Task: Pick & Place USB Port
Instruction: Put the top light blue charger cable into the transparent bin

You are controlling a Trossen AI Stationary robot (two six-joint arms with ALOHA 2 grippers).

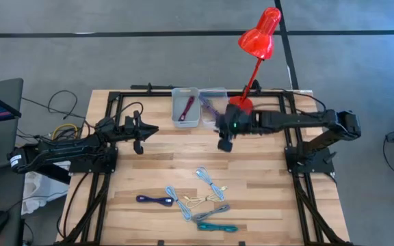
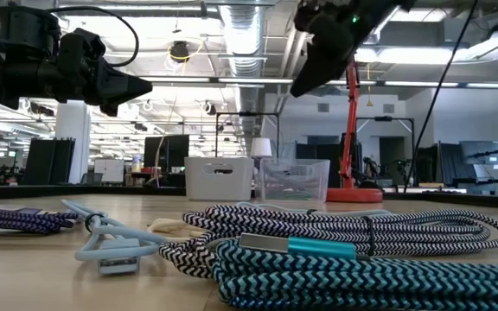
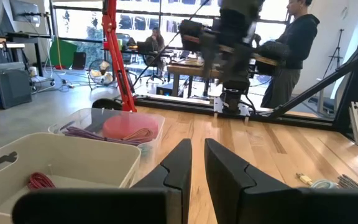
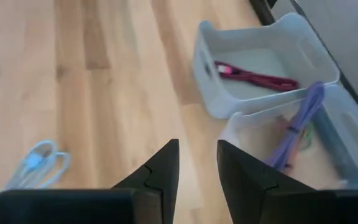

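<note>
Two bins stand at the table's far edge. The white bin (image 1: 185, 107) holds a dark red USB cable (image 4: 253, 78), and the clear bin (image 1: 213, 101) beside it holds a purple one (image 4: 300, 124). Several coiled USB cables lie near the table's near edge, among them a dark purple (image 1: 154, 199), a light blue (image 1: 211, 182) and a teal one (image 1: 217, 227). My right gripper (image 4: 197, 146) hangs open and empty above the wood, just on the near side of the clear bin (image 1: 224, 143). My left gripper (image 3: 197, 155) waits at the left (image 1: 149, 130), pointing level, with a narrow gap and nothing in it.
A red desk lamp (image 1: 257, 41) stands beside the clear bin, its base (image 1: 240, 104) at the far edge. Black frame rails (image 1: 101, 205) run along the table's sides. Bare wood lies between bins and cables. A person (image 3: 294, 43) stands in the room beyond.
</note>
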